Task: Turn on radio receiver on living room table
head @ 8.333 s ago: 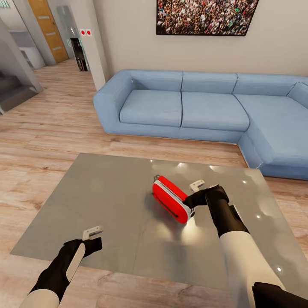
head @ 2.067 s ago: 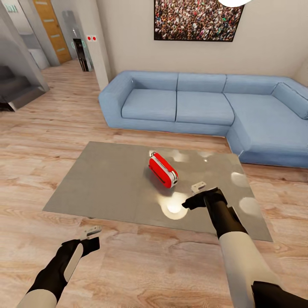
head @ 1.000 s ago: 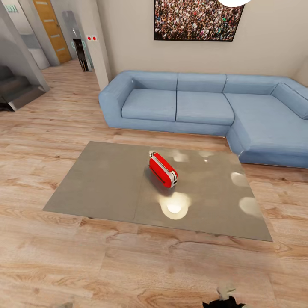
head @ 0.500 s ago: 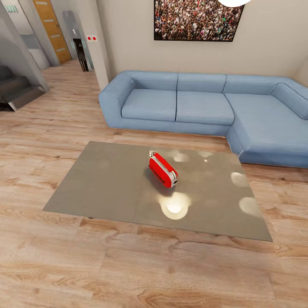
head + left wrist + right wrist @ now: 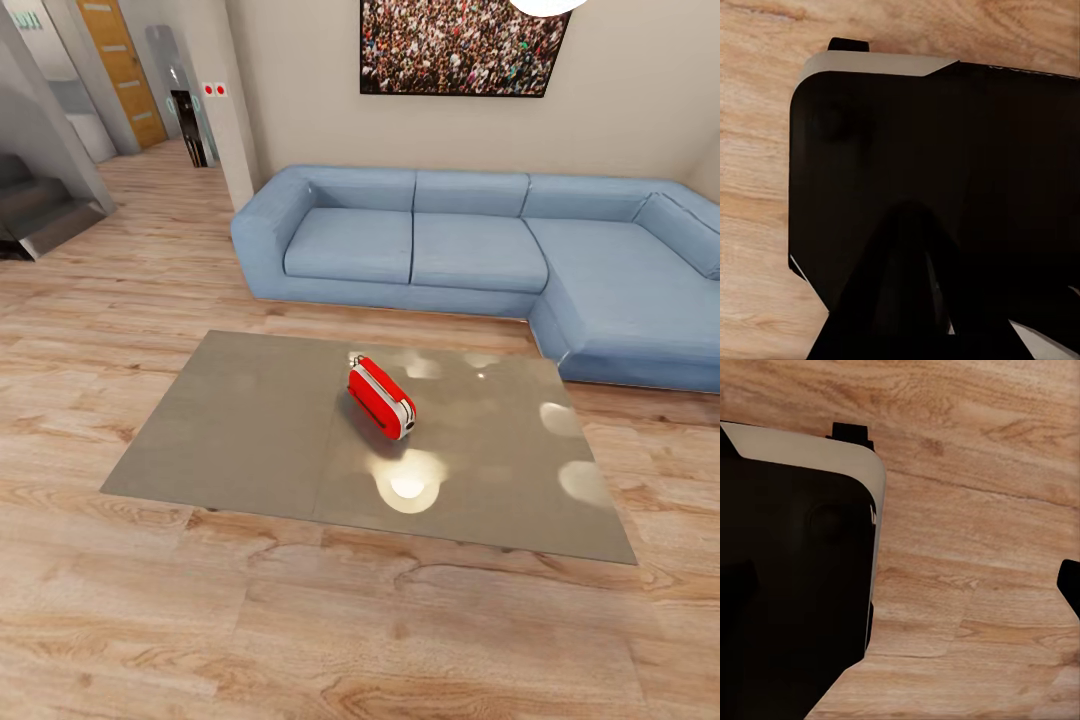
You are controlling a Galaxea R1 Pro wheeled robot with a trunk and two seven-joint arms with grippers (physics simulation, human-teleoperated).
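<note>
The red radio receiver (image 5: 381, 397) lies on the glossy grey table (image 5: 250, 430), slightly right of the table's middle, with its white trim and handle side turned toward the table's near right. It stands alone and nothing touches it. The table sits a stretch of wood floor ahead of me in the living room. In the left wrist view my left gripper (image 5: 911, 232) is a dark silhouette against my black base, and its jaws cannot be made out. In the right wrist view a dark tip of my right gripper (image 5: 1069, 585) pokes in at the edge, over the plank floor.
A blue L-shaped sofa (image 5: 450, 245) runs behind and to the right of the table, under a framed crowd picture (image 5: 460, 45). A hallway with a wooden door (image 5: 120, 70) and steps (image 5: 40, 215) opens at the far left. My black base (image 5: 795, 585) is next to both hanging arms.
Both arms have dropped out of the head view since two seconds ago. I stand farther back from the table than at the earliest frame. Nothing has moved in the last half second.
</note>
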